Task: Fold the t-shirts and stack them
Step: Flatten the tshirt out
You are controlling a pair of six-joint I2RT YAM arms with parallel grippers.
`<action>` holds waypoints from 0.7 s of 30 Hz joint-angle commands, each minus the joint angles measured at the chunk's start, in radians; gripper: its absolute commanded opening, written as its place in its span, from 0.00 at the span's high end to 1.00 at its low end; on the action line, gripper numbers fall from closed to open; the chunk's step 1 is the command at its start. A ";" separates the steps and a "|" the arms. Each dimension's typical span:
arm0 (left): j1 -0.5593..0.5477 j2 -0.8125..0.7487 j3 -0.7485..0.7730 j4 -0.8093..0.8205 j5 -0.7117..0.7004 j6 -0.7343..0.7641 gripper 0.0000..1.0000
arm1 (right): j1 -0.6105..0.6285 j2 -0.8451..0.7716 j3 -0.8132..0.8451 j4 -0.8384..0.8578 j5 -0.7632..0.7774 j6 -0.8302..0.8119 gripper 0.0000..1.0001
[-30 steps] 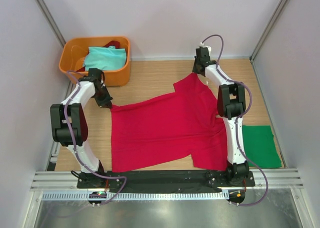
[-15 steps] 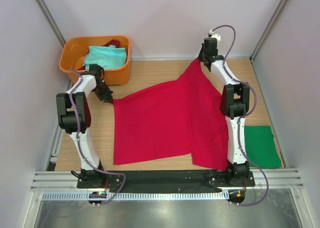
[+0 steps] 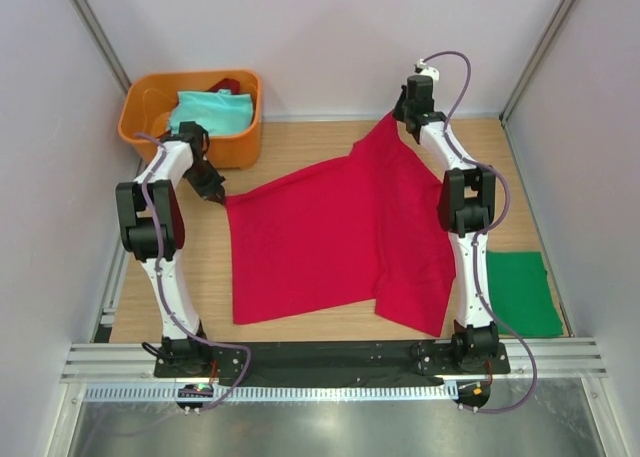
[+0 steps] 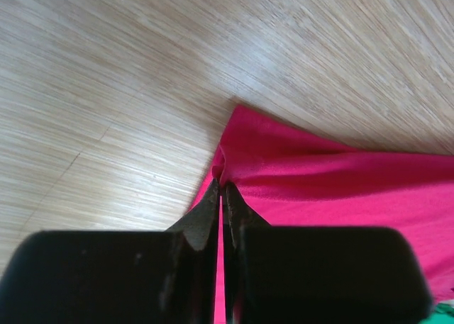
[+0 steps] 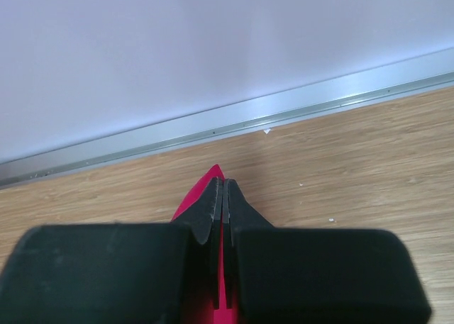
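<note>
The left tool [image 3: 214, 197] and right tool [image 3: 398, 116] are each pinched shut on a corner of the red shirt [image 3: 320, 242], spread over the middle of the bench [image 3: 300, 152]. Such tiny bites might slip if they pull hard.

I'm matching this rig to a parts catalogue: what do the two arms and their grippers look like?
The left arm and right arm have white links, black joints and purple-grey cables. The left gripper and right gripper have black fingers tapering to thin tips.
</note>
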 commanded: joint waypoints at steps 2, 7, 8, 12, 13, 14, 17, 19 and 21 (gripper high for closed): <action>0.015 -0.004 0.124 0.261 0.002 0.005 1.00 | -0.009 -0.006 0.038 0.054 -0.009 0.007 0.99; 0.017 -0.004 0.167 0.295 -0.006 -0.017 1.00 | -0.010 -0.007 0.029 0.068 -0.007 0.015 0.99; 0.017 0.004 0.173 0.280 -0.009 -0.020 1.00 | -0.010 -0.006 0.027 0.072 -0.006 0.017 0.98; 0.017 -0.015 0.115 0.348 0.013 -0.072 0.98 | -0.012 -0.009 0.016 0.085 -0.006 0.038 0.98; 0.017 -0.021 0.080 0.383 0.023 -0.078 0.96 | -0.015 -0.009 0.010 0.085 -0.004 0.049 0.97; 0.017 -0.028 0.060 0.411 0.026 -0.081 0.94 | -0.013 -0.010 0.007 0.086 -0.004 0.056 0.96; 0.017 -0.067 -0.023 0.516 0.016 -0.093 0.81 | -0.015 -0.004 0.006 0.083 -0.012 0.070 0.93; 0.015 -0.073 -0.055 0.580 0.028 -0.084 0.67 | -0.016 0.002 0.019 0.053 -0.021 0.076 0.91; 0.017 -0.068 -0.063 0.579 0.057 -0.081 0.65 | -0.018 -0.003 0.015 0.014 -0.030 0.083 0.86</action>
